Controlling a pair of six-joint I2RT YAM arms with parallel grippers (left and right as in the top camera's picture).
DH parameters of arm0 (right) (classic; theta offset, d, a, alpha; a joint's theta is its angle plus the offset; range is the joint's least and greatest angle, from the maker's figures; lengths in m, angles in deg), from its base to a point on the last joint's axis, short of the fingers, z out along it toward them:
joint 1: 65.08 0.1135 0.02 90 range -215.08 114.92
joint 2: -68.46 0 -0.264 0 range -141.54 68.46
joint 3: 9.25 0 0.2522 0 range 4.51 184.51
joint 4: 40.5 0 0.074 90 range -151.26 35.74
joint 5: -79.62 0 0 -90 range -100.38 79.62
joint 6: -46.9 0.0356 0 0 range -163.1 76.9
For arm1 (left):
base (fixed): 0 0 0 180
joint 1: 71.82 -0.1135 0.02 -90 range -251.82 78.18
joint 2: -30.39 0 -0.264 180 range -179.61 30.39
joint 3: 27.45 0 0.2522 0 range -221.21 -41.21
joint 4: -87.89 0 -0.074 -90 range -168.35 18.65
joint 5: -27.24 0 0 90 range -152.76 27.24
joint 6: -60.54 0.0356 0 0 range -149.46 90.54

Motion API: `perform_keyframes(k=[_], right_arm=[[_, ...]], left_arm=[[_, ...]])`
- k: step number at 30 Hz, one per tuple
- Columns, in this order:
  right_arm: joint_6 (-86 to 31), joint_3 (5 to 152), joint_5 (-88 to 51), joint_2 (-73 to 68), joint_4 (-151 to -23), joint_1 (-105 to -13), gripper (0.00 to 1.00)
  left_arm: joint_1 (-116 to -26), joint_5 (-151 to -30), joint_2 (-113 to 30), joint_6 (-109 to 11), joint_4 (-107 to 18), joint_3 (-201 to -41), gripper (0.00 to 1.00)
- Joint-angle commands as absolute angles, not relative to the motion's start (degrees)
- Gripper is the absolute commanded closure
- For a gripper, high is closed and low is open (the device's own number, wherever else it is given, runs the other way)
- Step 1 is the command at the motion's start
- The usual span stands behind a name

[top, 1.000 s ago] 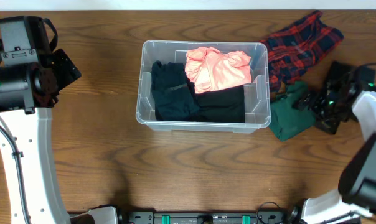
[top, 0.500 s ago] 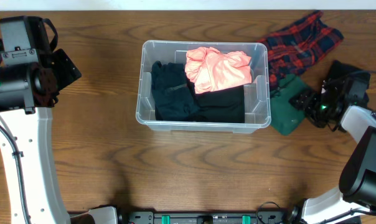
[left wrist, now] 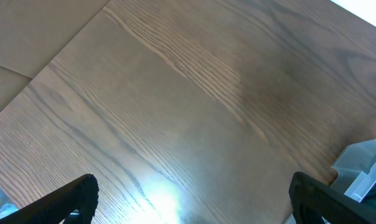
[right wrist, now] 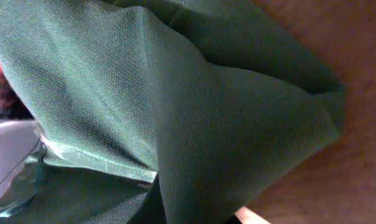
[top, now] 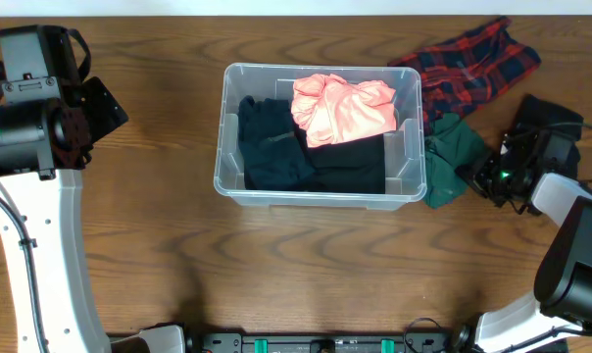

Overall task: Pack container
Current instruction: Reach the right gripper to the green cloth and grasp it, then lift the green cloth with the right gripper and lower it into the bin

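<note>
Two arms: one at each side edge of the overhead view, both over a brown wooden table (top: 159, 255).
Container (top: 319, 200): clear tub in the upper centre of the overhead view, long side running left to right, standing flat on the table; one of its corners shows at the lower right edge of the left wrist view (left wrist: 366, 167).
Contents: a pink garment (top: 343, 106) bunched at the upper middle of the tub, a dark blue-black garment (top: 270, 145) filling its left half, and a black garment (top: 350, 163) at the lower right, partly under the pink one.
Red plaid cloth (top: 468, 64): upper right of the overhead view, outside the tub, its left end against the tub's upper right corner.
Green cloth (top: 445, 169): just right of the tub, touching its right wall, below the plaid cloth; it fills nearly all of the right wrist view (right wrist: 175, 99) in creased folds.
Left gripper (left wrist: 191, 202): released, its two dark fingers (left wrist: 76, 194) spread to the bottom corners of the left wrist view, with only bare wood between them; well apart from the tub.
Right gripper (top: 484, 176): at the right edge of the green cloth, low to the table; it is clenched on the cloth.
</note>
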State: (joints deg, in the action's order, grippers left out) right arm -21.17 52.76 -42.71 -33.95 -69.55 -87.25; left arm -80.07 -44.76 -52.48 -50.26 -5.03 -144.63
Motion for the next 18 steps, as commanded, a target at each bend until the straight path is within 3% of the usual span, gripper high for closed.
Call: perform_keyframes(k=[1, 8, 18], right_arm=[[-21.47, 50.71, -43.76, -29.1, -70.97, -86.86, 0.99], [-21.36, 50.97, -44.07, -12.46, -71.87, -86.86, 0.99], [-20.14, 51.21, -46.97, -4.6, -72.29, -86.86, 0.99]], left_arm=[[-80.38, -44.06, -52.29, -50.54, -4.83, -144.41, 0.02], [-80.38, -44.06, -52.29, -50.54, -4.83, -144.41, 0.02], [-80.38, -44.06, -52.29, -50.54, -4.83, -144.41, 0.02]])
